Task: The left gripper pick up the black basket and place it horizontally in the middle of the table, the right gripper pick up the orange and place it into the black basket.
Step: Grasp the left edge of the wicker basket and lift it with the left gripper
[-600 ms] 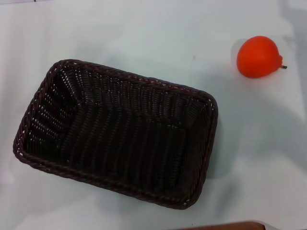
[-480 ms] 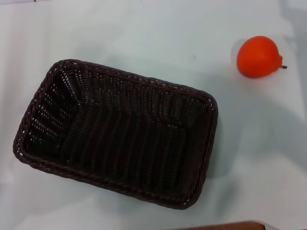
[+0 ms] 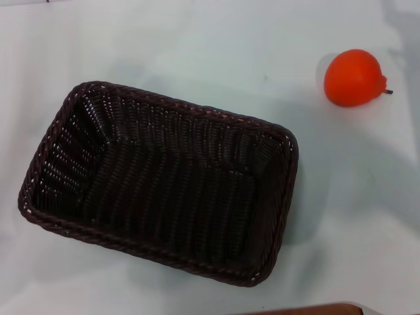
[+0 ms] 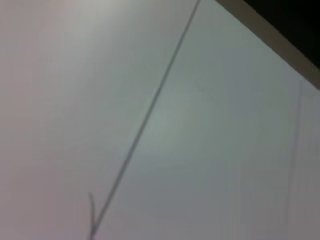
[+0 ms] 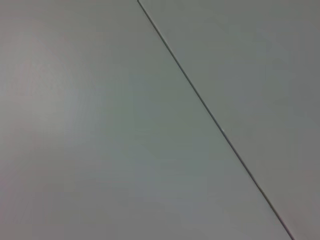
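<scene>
The black basket [image 3: 161, 184] is a large dark woven wicker basket with a braided rim. It lies on the white table [image 3: 197, 52] at the left-centre of the head view, turned at a slight slant, and it is empty. The orange [image 3: 354, 77], round and glossy with a short dark stem, sits on the table at the far right, apart from the basket. Neither gripper shows in any view. The two wrist views show mostly a bare white surface with a thin seam line.
A brown edge [image 3: 315, 308] shows at the near edge of the head view. In the left wrist view a straight edge [image 4: 270, 35] runs across one corner, with darkness beyond it.
</scene>
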Robot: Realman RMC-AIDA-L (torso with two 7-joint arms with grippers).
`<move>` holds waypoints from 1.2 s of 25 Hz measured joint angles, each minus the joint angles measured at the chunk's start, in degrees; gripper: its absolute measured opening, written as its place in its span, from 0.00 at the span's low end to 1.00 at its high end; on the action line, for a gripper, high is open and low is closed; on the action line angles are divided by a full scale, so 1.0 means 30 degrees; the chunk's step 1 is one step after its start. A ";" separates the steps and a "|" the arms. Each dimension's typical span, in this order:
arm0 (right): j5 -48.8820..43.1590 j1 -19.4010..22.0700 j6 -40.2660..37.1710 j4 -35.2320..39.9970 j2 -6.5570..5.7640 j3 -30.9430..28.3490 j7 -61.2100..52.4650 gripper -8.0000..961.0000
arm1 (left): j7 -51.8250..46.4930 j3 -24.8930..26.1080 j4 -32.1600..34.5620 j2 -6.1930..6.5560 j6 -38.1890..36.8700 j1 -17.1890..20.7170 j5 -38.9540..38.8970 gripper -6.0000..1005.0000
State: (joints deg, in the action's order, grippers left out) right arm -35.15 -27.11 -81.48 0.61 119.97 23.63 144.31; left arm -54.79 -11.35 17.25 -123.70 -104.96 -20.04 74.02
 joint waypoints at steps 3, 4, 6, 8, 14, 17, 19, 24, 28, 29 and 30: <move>0.0000 -0.0052 0.0010 0.0000 0.0000 0.0000 0.0000 0.83 | -0.2316 -0.1255 0.1652 0.0155 0.0220 0.0060 0.0191 0.66; -0.0001 -0.0062 0.0013 0.0000 0.0000 0.0001 0.0000 0.83 | -0.3470 -0.1851 0.2481 0.0298 0.0337 0.0090 0.0480 0.66; -0.0001 -0.0070 0.0020 0.0001 0.0001 0.0004 0.0000 0.83 | -0.5960 -0.2852 0.4249 0.0732 0.0573 0.0081 0.1403 0.66; -0.0001 -0.0072 0.0026 0.0000 0.0001 0.0003 0.0000 0.83 | -0.8750 -0.3531 0.6201 0.1181 0.0679 0.0014 0.2653 0.66; -0.0001 -0.0069 0.0151 0.0000 0.0020 -0.0243 -0.0021 0.83 | -1.6088 -0.4562 1.3789 0.1663 0.0804 -0.0417 0.8903 0.66; 0.0001 -0.0086 0.0368 0.0001 0.0025 -0.0298 -0.0026 0.83 | -1.8970 -0.5128 1.6456 0.1778 0.0689 -0.0813 1.1848 0.67; 0.0001 -0.0091 0.0543 0.0001 0.0022 -0.0411 -0.0028 0.83 | -2.0949 -0.5900 1.8056 0.1886 0.0389 -0.1140 1.3824 0.67; -0.0001 -0.0213 0.1042 0.0000 0.0000 -0.0498 -0.0030 0.83 | -2.4471 -0.7904 2.1588 0.1611 0.0071 -0.1814 1.8190 0.67; 0.0020 -0.0228 0.1182 0.0001 0.0006 -0.0800 -0.0030 0.83 | -2.6434 -0.9685 2.3012 0.1364 -0.0133 -0.2053 2.0551 0.67; 0.0022 -0.0226 0.1187 0.0001 0.0017 -0.0898 -0.0029 0.83 | -2.6930 -1.0130 2.3191 0.1305 -0.0153 -0.2084 2.1117 0.67; 0.0025 -0.0222 0.1191 0.0000 0.0023 -0.0951 -0.0030 0.83 | -2.7291 -1.0453 2.3322 0.1230 -0.0153 -0.2115 2.1528 0.67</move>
State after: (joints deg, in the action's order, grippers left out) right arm -35.08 -27.78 -77.90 0.61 120.04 20.78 144.22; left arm -136.66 -42.71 87.22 -120.01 -105.42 -26.38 138.60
